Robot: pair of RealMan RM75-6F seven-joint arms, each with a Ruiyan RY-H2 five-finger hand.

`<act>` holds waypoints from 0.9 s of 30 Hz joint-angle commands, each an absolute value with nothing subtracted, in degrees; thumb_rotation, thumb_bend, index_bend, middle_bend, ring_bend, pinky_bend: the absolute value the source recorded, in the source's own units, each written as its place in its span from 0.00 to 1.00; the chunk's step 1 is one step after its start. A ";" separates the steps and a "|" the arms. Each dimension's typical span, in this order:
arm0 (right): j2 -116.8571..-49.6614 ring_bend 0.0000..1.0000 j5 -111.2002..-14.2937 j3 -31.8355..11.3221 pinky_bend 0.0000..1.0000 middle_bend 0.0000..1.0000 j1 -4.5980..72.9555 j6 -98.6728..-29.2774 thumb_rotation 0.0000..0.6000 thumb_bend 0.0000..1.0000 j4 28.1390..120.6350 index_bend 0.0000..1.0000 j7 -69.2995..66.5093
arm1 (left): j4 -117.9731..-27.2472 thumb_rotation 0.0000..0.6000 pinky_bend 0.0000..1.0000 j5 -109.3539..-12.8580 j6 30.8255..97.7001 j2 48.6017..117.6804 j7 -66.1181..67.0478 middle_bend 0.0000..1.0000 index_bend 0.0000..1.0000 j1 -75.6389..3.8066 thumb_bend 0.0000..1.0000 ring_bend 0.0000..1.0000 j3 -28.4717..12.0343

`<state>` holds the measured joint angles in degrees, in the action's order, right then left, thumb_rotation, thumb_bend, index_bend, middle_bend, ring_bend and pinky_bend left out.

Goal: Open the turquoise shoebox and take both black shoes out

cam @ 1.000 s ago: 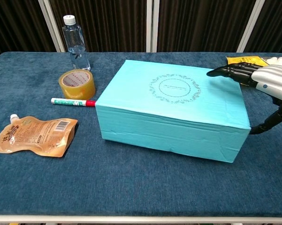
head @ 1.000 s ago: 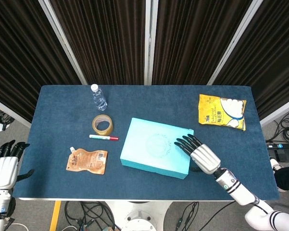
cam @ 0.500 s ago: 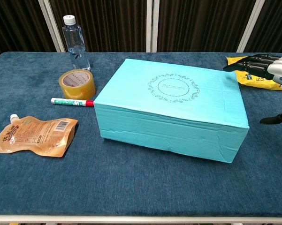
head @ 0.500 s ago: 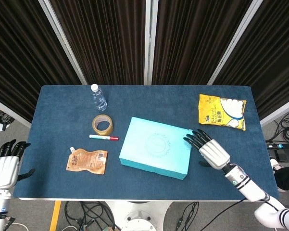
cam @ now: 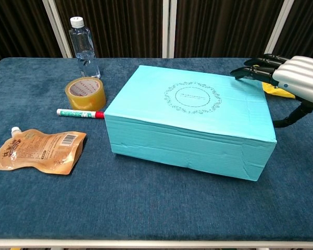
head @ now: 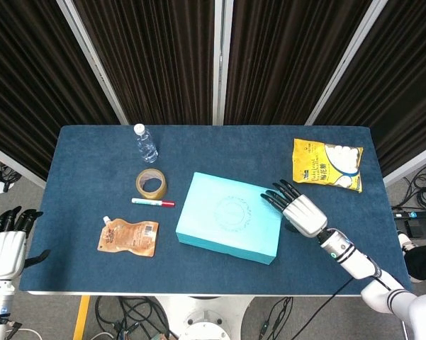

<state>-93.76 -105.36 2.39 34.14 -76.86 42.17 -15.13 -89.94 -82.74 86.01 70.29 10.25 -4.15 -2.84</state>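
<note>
Bright, even overhead light, soft shadows, sharp focus, no glare.

A rectangular turquoise cardboard shoebox is shown closed, its lid printed with a circular wreath emblem. It is laid flat near the middle of the table, turned slightly askew to the front edge. The front wall is lightly creased.
</note>
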 commanded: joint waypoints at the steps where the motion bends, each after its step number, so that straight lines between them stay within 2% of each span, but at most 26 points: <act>1: -96.90 0.00 -105.82 2.80 0.00 0.16 34.67 -79.46 1.00 0.00 37.83 0.11 -17.62 | -90.18 1.00 0.12 -82.84 86.01 70.18 10.24 0.18 0.23 -4.14 0.02 0.08 -2.81; 10: -101.13 0.02 -106.16 4.02 0.00 0.17 34.84 -83.37 1.00 0.01 30.80 0.19 -20.48 | -90.45 1.00 0.12 -82.91 85.86 69.96 9.95 0.18 0.23 -4.18 0.02 0.08 -2.82; 13: -102.63 0.09 -106.49 4.41 0.02 0.21 34.79 -85.97 1.00 0.13 27.81 0.29 -22.02 | -90.42 1.00 0.12 -82.96 85.91 69.96 9.85 0.18 0.23 -4.15 0.02 0.08 -2.83; 17: -104.35 0.19 -106.18 4.76 0.13 0.29 34.67 -88.07 1.00 0.37 23.69 0.41 -25.45 | -90.48 1.00 0.12 -83.17 86.06 69.88 9.80 0.18 0.23 -4.07 0.02 0.08 -2.76; 21: -105.43 0.25 -105.36 4.88 0.22 0.33 34.38 -88.81 1.00 0.56 21.24 0.46 -28.85 | -90.51 1.00 0.12 -83.36 86.18 69.86 9.82 0.18 0.23 -4.10 0.02 0.08 -2.79; 27: -106.11 0.27 -102.01 3.71 0.24 0.34 33.13 -87.59 1.00 0.61 22.16 0.47 -37.76 | -90.64 1.00 0.12 -83.60 86.00 69.74 10.04 0.18 0.23 -4.31 0.02 0.08 -2.81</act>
<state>-105.70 -103.74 4.40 33.79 -88.23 21.57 -34.32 -90.64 -83.61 86.00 69.73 10.04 -4.32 -2.81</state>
